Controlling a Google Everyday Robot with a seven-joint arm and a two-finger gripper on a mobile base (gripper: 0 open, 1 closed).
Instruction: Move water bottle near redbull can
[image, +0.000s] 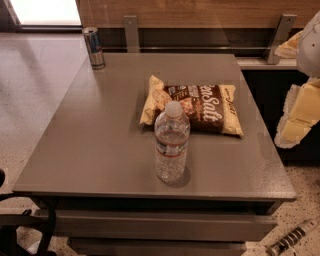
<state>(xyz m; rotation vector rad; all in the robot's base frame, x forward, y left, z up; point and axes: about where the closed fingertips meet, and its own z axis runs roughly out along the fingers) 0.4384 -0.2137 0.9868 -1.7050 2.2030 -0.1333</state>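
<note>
The water bottle (171, 148), clear and ribbed with a white cap and a red-striped label band, stands upright near the front middle of the grey table (95, 145). The redbull can (93, 47), slim, silver and blue, stands upright at the table's far left corner. The bottle and the can are far apart. My gripper (299, 117), white and yellowish, hangs at the right edge of the view. It is beyond the table's right side, well apart from the bottle and holding nothing I can see.
A brown and yellow snack bag (200, 107) lies flat just behind the bottle. A wooden wall with metal brackets (131, 32) runs behind the table. A drawer front (160, 225) shows below the table's front edge. The speckled floor (30, 90) lies to the left.
</note>
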